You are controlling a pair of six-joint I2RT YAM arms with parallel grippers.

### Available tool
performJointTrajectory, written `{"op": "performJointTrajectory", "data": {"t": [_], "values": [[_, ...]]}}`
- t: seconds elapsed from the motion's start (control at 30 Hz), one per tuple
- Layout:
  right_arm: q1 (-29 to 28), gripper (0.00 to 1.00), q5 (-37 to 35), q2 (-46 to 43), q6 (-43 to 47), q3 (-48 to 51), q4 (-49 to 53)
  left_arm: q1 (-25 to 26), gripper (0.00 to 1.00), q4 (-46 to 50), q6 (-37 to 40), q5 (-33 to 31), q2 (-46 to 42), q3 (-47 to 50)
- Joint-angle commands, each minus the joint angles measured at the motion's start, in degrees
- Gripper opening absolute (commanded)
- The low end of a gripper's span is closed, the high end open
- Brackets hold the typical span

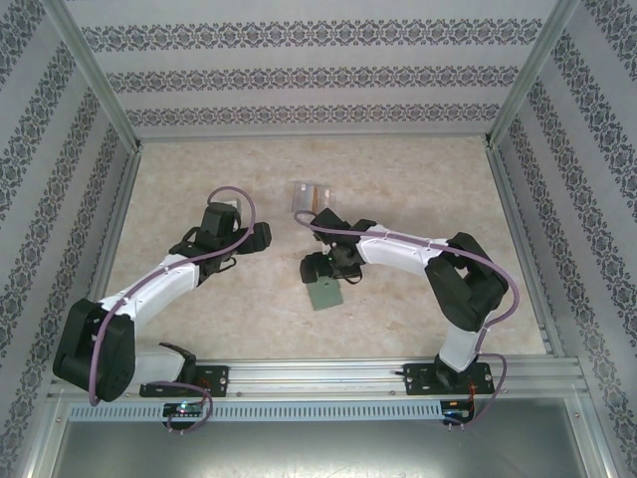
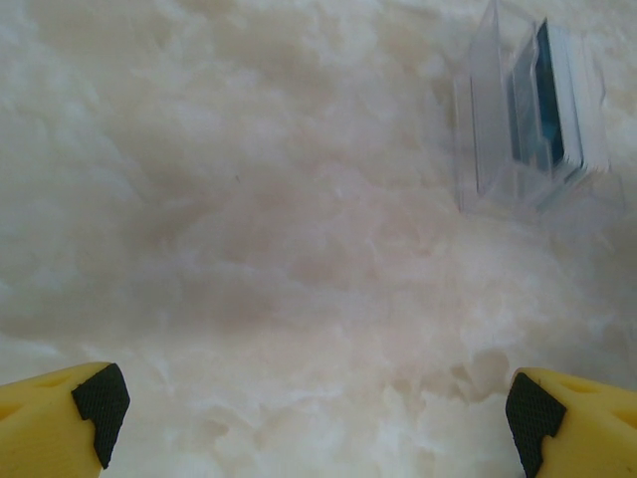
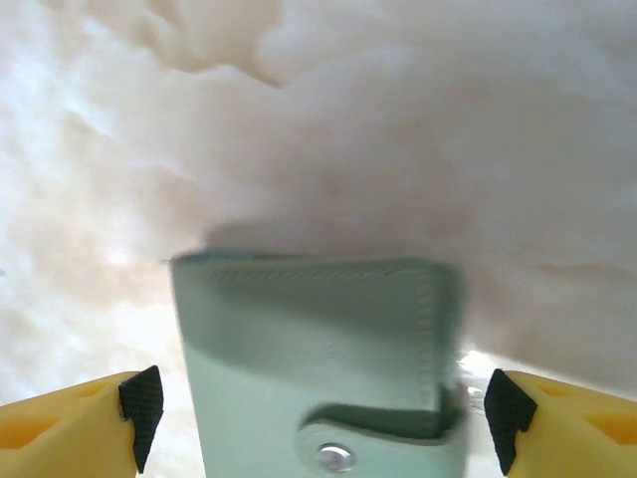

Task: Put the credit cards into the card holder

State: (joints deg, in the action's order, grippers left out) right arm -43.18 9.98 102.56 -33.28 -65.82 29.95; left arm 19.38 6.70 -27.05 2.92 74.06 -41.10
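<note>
Marbled tabletop [image 1: 199, 179], clear stand [image 1: 311, 196] beyond card holder [image 1: 325, 295]

Both arms bend inward toward each other, left claw [image 2: 318, 418] and right claw [image 3: 323, 418] gaping wide.

Sage-green card holder [image 3: 318, 368] lies flat (snap shut); credit cards [image 2: 557, 95] stand upright.
</note>
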Motion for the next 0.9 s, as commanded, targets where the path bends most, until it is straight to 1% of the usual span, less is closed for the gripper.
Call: {"op": "performJointTrajectory", "data": {"t": [0.0,0.03,0.13,0.17,0.2,0.27,0.33,0.43,0.47,0.53,0.6,0.67,0.87], "values": [[1.55,0.88,0.81,-2.22,-1.14,0.01,-0.16,1.93,1.0,-4.15,-1.3,6.2,2.26,0.59],[2.33,0.87,1.07,-3.15,-0.39,1.1,-0.16,2.3,1.0,-3.48,-0.95,6.94,3.57,0.05],[3.78,0.82,1.01,-5.44,2.23,4.47,-0.42,3.53,1.0,2.85,0.66,7.19,6.92,-3.1],[3.32,0.78,0.05,-6.23,3.43,5.34,-0.06,3.93,1.0,5.05,1.15,7.18,7.52,-3.97],[2.84,0.76,-0.67,-6.76,4.18,5.84,0.2,4.16,1.0,6.55,1.27,7.35,7.67,-4.36],[0.66,0.7,-3.05,-7.78,6.42,6.95,0.38,4.27,1.0,8.22,0.84,9.39,7.7,-4.3],[-1.75,0.67,-5.21,-7.98,8.26,7.43,0.36,4.27,0.99,8.8,-0.27,12.04,7.57,-3.75],[-5.01,0.66,-7.34,-6.51,11.31,7.04,0.33,4.27,0.99,9.03,-2.8,14.21,6.79,-2.33],[-5.39,0.65,-6.82,-5.65,11.89,6.98,0.0,4.28,1.0,8.4,-3.61,14.85,6.39,-1.64],[-5.51,0.66,-5.56,-3.75,12.07,6.74,-1.09,4.31,1.0,6.68,-4.47,15.58,5.59,-0.46],[-5.51,0.66,-4.89,-2.33,11.99,6.14,-1.76,4.27,0.99,6.46,-5.19,14.98,4.99,-0.12],[-5.6,0.65,-5.25,-1.2,11.74,5.88,-2.43,4.27,1.0,6.47,-6.22,14.99,4.64,0.12],[-5.47,0.54,-9.25,1.85,12.79,5.5,-2.01,4.27,1.0,5.52,-6.72,15.17,4.44,-0.04]]}}
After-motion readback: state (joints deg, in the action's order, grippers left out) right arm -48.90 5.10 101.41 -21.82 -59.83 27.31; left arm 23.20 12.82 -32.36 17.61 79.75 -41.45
